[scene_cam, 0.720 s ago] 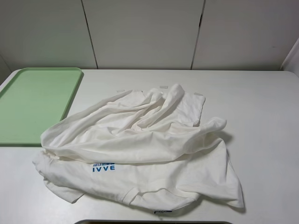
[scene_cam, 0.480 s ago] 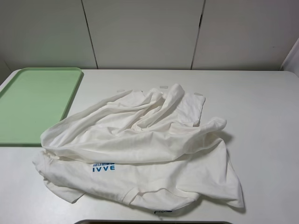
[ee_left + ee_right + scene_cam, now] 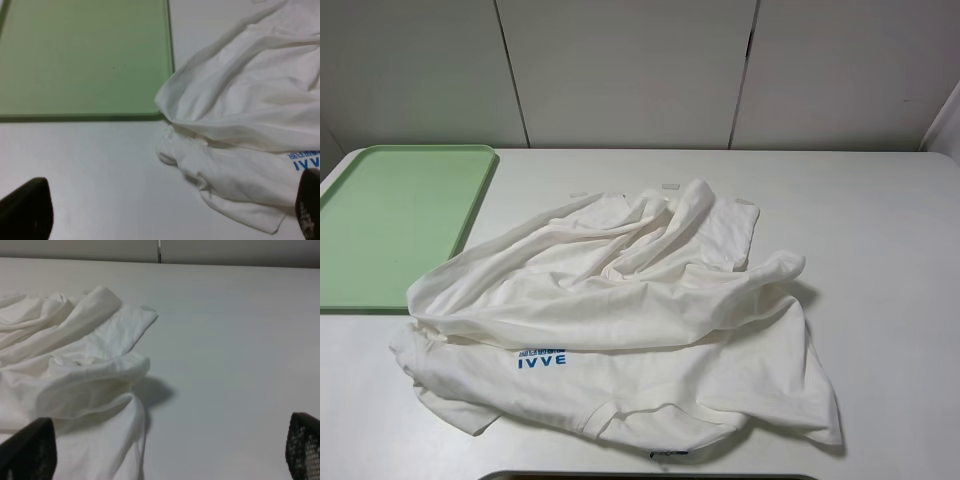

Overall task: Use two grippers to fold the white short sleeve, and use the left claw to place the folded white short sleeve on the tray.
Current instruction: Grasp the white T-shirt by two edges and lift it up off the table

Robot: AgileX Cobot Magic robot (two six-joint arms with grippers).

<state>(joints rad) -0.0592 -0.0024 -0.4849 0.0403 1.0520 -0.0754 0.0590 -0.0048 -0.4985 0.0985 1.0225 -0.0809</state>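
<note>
The white short sleeve (image 3: 620, 320) lies crumpled in the middle of the table, its blue "IVVE" lettering (image 3: 541, 361) facing up near the front. The light green tray (image 3: 395, 225) sits at the back left with nothing on it. Neither gripper shows in the high view. In the left wrist view the left gripper (image 3: 167, 215) is open above the table, its fingertips (image 3: 25, 210) wide apart, with the shirt's edge (image 3: 235, 125) and the tray's corner (image 3: 85, 60) ahead of it. In the right wrist view the right gripper (image 3: 165, 450) is open over the shirt's right side (image 3: 85, 375).
Small pale tape strips (image 3: 670, 186) lie on the white table (image 3: 880, 250) behind the shirt. A panelled wall (image 3: 620, 70) stands behind the table. A dark edge (image 3: 650, 476) shows at the front of the table.
</note>
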